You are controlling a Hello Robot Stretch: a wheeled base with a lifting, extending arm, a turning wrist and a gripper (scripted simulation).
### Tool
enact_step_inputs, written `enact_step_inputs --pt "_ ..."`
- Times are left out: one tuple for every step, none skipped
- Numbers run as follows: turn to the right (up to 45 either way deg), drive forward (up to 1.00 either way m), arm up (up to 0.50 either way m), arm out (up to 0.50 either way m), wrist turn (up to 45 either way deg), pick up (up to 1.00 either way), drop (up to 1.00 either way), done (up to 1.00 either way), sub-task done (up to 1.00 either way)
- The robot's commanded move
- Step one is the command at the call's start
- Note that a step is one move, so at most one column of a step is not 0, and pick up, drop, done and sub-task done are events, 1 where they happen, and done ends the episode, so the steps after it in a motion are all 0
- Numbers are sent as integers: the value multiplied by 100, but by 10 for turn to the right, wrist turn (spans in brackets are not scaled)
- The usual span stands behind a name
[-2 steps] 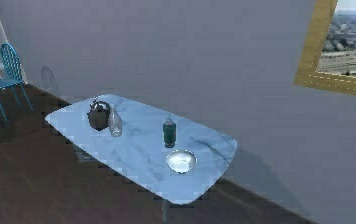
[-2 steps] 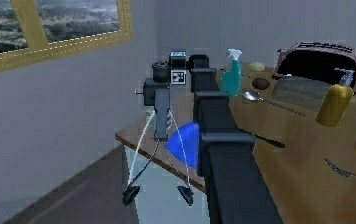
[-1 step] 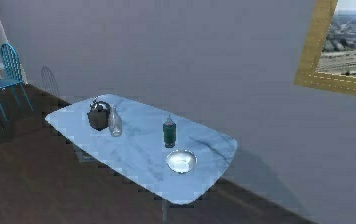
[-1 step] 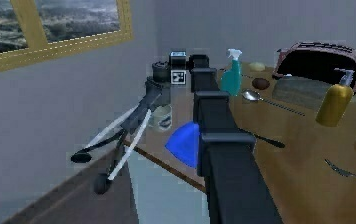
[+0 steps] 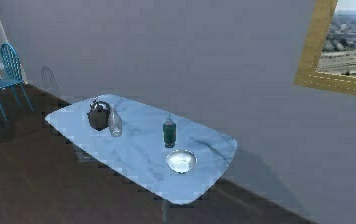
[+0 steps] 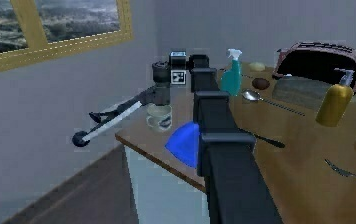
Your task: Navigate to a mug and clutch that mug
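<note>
A small pale mug (image 6: 161, 121) stands at the near left corner of a wooden counter (image 6: 286, 150). My arm's dark bar rises across the counter to two white marked squares. Left of them is the dark gripper body, directly above the mug. The thin fingers (image 6: 116, 110) slant down and left past the counter's edge. The gripper (image 6: 86, 131) ends there with only bare wall behind it, so it holds nothing.
On the counter are a blue bowl-like thing (image 6: 186, 145), a teal spray bottle (image 6: 231, 72), a toaster (image 6: 306, 65), a yellow bottle (image 6: 336, 105) and cutlery. Ahead, a marble table (image 5: 211, 150) carries a dark kettle (image 5: 99, 116), two bottles and a bowl (image 5: 181, 161). Blue chairs (image 5: 8, 75) stand at the left.
</note>
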Motion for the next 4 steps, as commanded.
enact_step_inputs --pt "0 0 0 0 450 0 0 0 0" --pt "0 0 0 0 360 0 0 0 0" --pt "0 0 -16 0 0 0 0 0 0" --pt "0 0 0 0 0 100 0 0 0"
